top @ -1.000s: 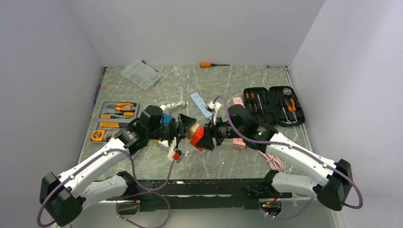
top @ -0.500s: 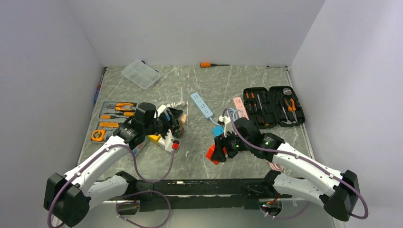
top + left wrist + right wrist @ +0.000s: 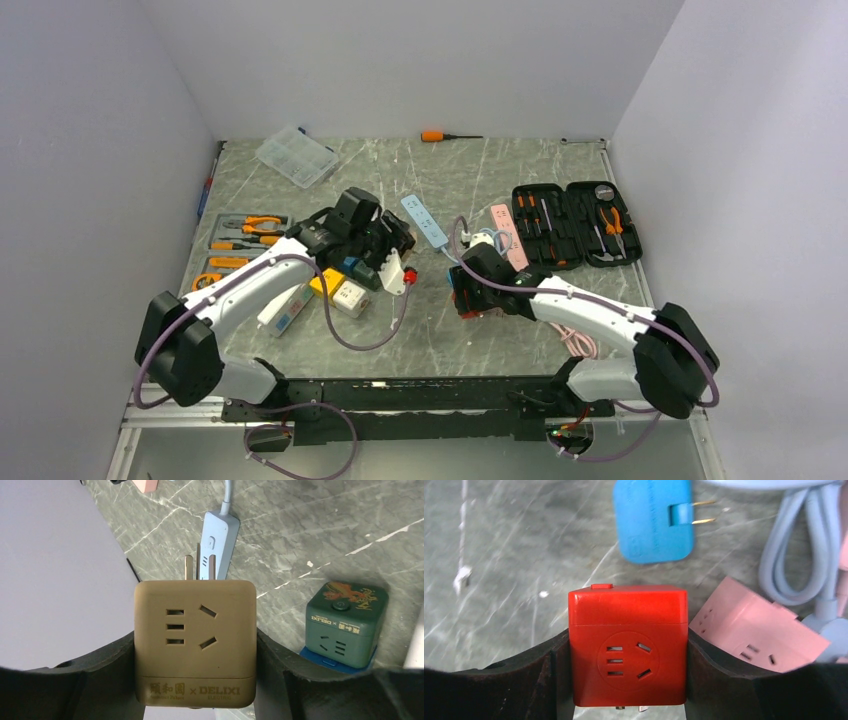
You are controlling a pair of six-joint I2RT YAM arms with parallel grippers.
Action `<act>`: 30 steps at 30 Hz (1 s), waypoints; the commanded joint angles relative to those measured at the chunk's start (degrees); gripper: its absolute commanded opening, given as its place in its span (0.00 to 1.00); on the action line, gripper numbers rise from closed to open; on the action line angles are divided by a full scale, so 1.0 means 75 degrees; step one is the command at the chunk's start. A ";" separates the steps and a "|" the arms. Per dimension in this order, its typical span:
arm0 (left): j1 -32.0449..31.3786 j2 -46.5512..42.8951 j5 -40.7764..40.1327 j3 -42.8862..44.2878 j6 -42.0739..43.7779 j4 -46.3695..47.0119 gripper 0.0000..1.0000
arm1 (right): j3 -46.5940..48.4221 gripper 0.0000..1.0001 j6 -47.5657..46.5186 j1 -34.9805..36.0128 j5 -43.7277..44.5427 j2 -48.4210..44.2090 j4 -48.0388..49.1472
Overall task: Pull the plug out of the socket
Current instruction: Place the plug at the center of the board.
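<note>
A tan cube plug (image 3: 195,640) with bare prongs pointing away from the wrist sits between my left gripper's fingers (image 3: 100,680). The left gripper (image 3: 388,243) is shut on it, above the table left of centre. The plug itself barely shows from above. My right gripper (image 3: 463,293) is shut on a red cube socket (image 3: 628,645), held low over the table right of centre. Its round outlet face is turned to the wrist camera. Plug and socket are apart, with a wide gap of table between the two grippers.
A green cube socket (image 3: 345,625) and a blue power strip (image 3: 220,540) lie beyond the left gripper. A blue adapter (image 3: 654,520), a pink cube (image 3: 756,630) and a coiled cable (image 3: 794,565) lie near the right gripper. An open tool case (image 3: 575,225) is at the right.
One second ago the two cubes met at mid-table. The grippers have pulled apart: the left went down a little with the tan plug, the right down and right with the red socket.
</note>
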 commanded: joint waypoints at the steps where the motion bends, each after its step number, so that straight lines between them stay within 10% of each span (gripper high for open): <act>1: -0.0348 0.0193 -0.0813 -0.0029 -0.0891 0.0902 0.00 | 0.0073 0.00 0.0315 -0.0055 0.1413 0.0419 0.0939; 8: -0.0679 0.1139 -0.0898 0.0805 -0.2518 0.0164 0.00 | -0.0491 0.04 0.0920 -0.0041 0.1688 0.0500 0.0947; 18: -0.1391 0.1940 -0.0996 0.1039 -0.3273 0.0237 0.00 | 0.0125 0.99 0.1072 -0.0044 0.1588 -0.0955 0.0306; 30: -0.1764 0.2959 -0.0880 0.1985 -0.3832 0.0286 0.00 | 0.1879 1.00 0.1189 -0.0147 0.3053 -0.2323 -0.1254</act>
